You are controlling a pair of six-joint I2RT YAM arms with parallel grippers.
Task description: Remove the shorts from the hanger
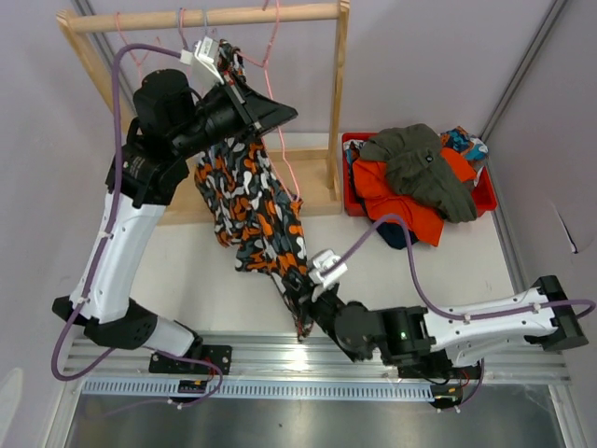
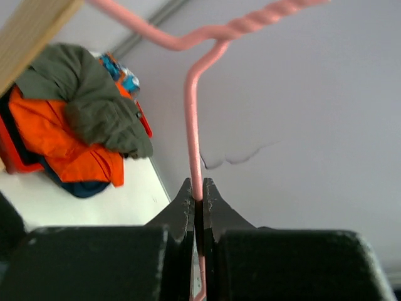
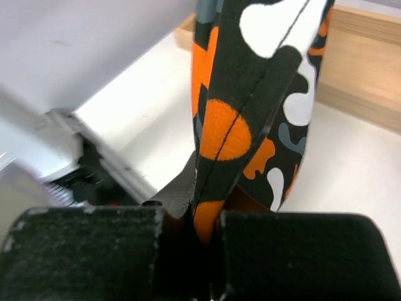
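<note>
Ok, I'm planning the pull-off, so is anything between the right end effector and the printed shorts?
Nothing visible: the right end effector is shut on the lower end of the shorts. Their top hangs from the pink hanger, whose wire the left end effector clamps.

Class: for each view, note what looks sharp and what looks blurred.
Top external: evenly lit, sharp throughout, blotch-print shorts crisp. Left wrist: pink hanger soft up close, heaped clothes behind clearer. Right wrist: print sharp, metal rail at left blurred.
</note>
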